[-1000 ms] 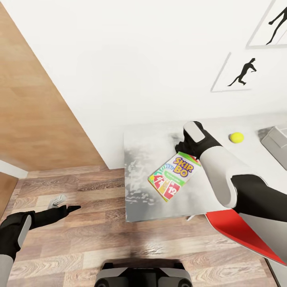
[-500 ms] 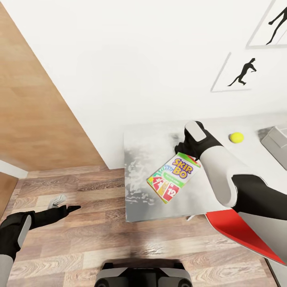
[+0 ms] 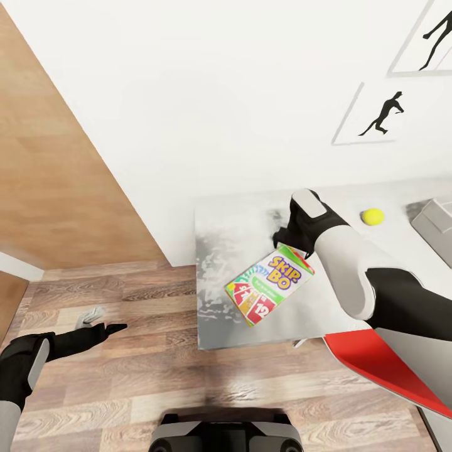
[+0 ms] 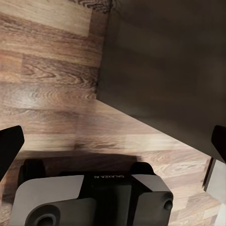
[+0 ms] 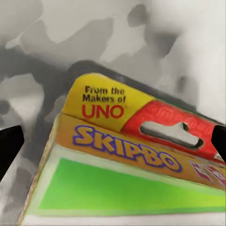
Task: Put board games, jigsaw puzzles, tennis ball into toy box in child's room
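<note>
The SKIP-BO board game [image 3: 269,284] lies tilted on the pale table [image 3: 216,245], near its front edge. My right gripper [image 3: 290,243] is at the box's top end, open. In the right wrist view the box's yellow and red hang tab [image 5: 136,117] sits between the two wide-apart fingertips [image 5: 9,146]. The tennis ball [image 3: 372,216] rests on the table to the right of my right arm. A corner of the grey toy box [image 3: 436,223] shows at the right edge. My left gripper [image 3: 103,321] hangs open over the floor, holding nothing.
A wooden door or panel [image 3: 50,169] stands to the left, and the white wall behind the table carries framed silhouettes [image 3: 380,116]. A red-topped thing [image 3: 370,367] sits below the table's right front. My base [image 4: 89,197] stands on the wood floor.
The SKIP-BO box has turned and slid a little to the left, toward the table's front edge. My right gripper has shifted slightly with it. The left arm has not moved.
</note>
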{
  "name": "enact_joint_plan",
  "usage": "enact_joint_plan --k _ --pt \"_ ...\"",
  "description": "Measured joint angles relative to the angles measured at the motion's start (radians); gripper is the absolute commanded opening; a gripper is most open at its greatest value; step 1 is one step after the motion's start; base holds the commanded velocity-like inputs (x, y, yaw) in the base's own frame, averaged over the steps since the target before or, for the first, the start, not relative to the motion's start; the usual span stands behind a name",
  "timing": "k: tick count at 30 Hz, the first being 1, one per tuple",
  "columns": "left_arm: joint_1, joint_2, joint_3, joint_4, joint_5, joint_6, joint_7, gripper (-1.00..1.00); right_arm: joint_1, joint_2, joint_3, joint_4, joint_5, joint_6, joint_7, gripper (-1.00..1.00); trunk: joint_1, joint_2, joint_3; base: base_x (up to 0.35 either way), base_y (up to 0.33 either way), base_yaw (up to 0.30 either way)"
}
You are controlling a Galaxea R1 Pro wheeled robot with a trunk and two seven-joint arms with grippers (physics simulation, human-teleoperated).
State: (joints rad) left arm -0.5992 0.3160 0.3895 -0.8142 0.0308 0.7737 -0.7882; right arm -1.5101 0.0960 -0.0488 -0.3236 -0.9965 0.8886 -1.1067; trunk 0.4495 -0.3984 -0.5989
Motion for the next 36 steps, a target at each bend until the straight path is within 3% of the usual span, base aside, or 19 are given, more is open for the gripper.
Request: enact_joint_plan --k 5,16,22,28,33,36 --pt "0.0 0.0 0.0 0.0 0.0 0.0 0.0 1.0 0.0 0.0 0.0 0.001 -0.035 0.0 -0.016 1.0 0.0 0.0 0.0 0.0 0.0 0.0" --pt "0.0 0.0 0.0 0.0 0.001 0.0 -0.004 1.0 0.001 0.024 -0.008 0.003 -0.041 0.0 -0.02 1.0 0.0 0.0 0.0 0.0 0.0 0.0" --pt "0.0 0.0 0.0 0.0 0.001 0.0 -0.011 1.0 0.0 0.025 -0.05 0.015 -0.028 0.008 -0.023 1.0 0.0 0.0 0.0 0.0 0.0 0.0" --pt "0.0 0.0 0.0 0.0 0.0 0.0 -0.012 1.0 0.001 0.034 -0.078 0.018 -0.04 -0.001 -0.062 1.0 0.0 0.0 0.0 0.0 0.0 0.0" --pt "0.0 0.0 0.0 0.0 0.0 0.0 -0.012 1.0 0.001 0.036 -0.132 0.018 -0.036 0.0 -0.07 1.0 0.0 0.0 0.0 -0.019 0.0 0.0" --pt "0.0 0.0 0.0 0.0 0.001 0.0 -0.012 1.0 0.001 0.036 -0.138 0.018 -0.036 0.001 -0.072 1.0 0.0 0.0 0.0 -0.095 0.0 0.0"
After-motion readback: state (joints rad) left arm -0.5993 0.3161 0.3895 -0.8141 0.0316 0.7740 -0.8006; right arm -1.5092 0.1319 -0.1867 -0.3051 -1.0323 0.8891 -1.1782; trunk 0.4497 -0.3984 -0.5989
